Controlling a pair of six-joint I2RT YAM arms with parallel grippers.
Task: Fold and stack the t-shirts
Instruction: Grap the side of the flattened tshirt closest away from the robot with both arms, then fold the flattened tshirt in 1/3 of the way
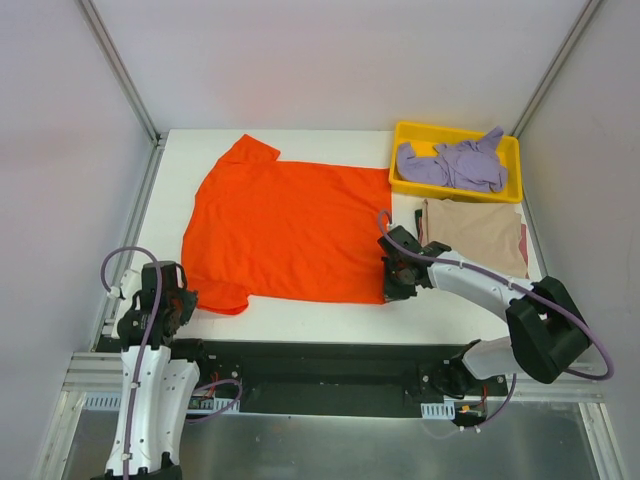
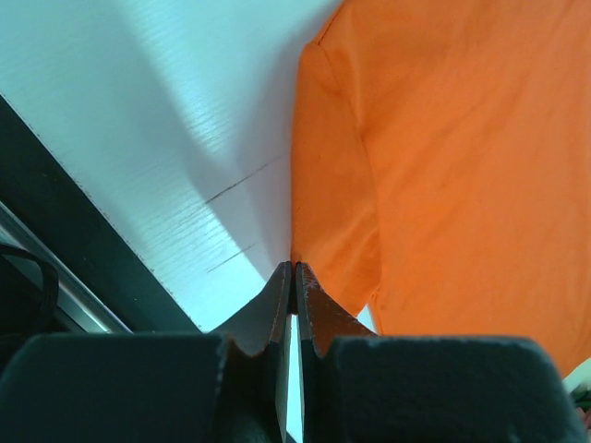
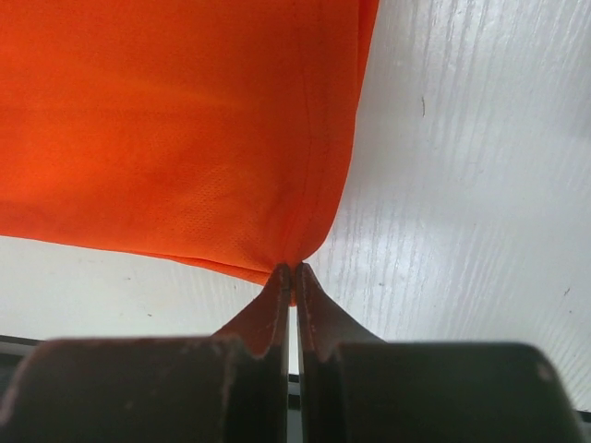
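Note:
The orange-red t-shirt (image 1: 285, 230) lies spread flat across the white table. My left gripper (image 1: 178, 303) is shut on the tip of its near-left sleeve (image 2: 328, 221), as the left wrist view shows. My right gripper (image 1: 392, 287) is shut on its near-right hem corner (image 3: 295, 249). The lavender-purple t-shirt (image 1: 455, 163) lies crumpled in the yellow tray (image 1: 405, 135). The tan-beige t-shirt (image 1: 475, 233) lies folded on the table just in front of the tray.
The table's near edge (image 1: 320, 342) meets a black rail. Metal frame posts (image 1: 120, 70) and grey walls close in the left and right sides.

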